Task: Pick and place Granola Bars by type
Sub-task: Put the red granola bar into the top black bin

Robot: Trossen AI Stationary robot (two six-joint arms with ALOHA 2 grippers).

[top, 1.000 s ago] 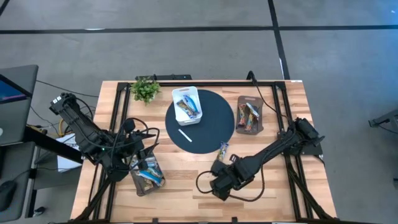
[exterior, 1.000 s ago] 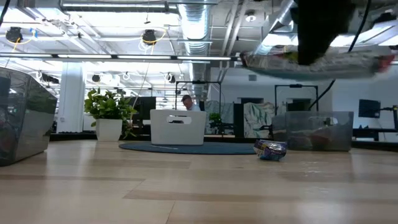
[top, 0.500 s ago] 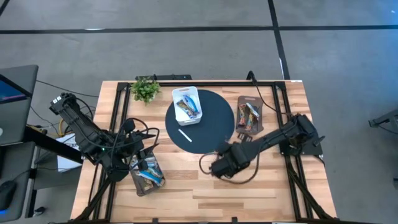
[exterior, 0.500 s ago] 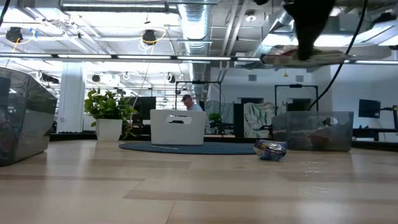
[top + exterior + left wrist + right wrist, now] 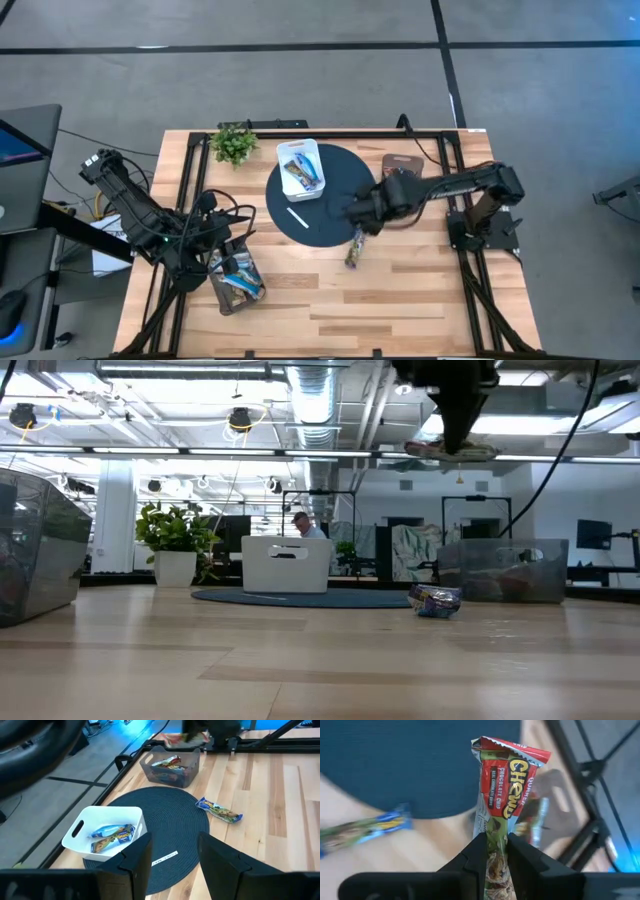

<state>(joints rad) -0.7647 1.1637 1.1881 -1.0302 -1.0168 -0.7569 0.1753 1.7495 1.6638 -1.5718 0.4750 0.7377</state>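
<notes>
Above the wooden table (image 5: 300, 300) a red-and-green bar (image 5: 502, 805) — "CHEWY", "REAL CHOCOLATE CHIP" — is pinched by the right gripper (image 5: 492, 847) over the mat's (image 5: 340, 205) edge; the left gripper (image 5: 172, 855) is held agape, empty.

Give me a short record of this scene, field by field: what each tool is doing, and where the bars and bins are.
right tool: shut on a red Chewy bar, above the dark mat
left tool: open, over the near-left bin
loose bar: on the table, at the mat's edge
white bin: holds blue bars
grey bin: holds multicoloured bars
</notes>
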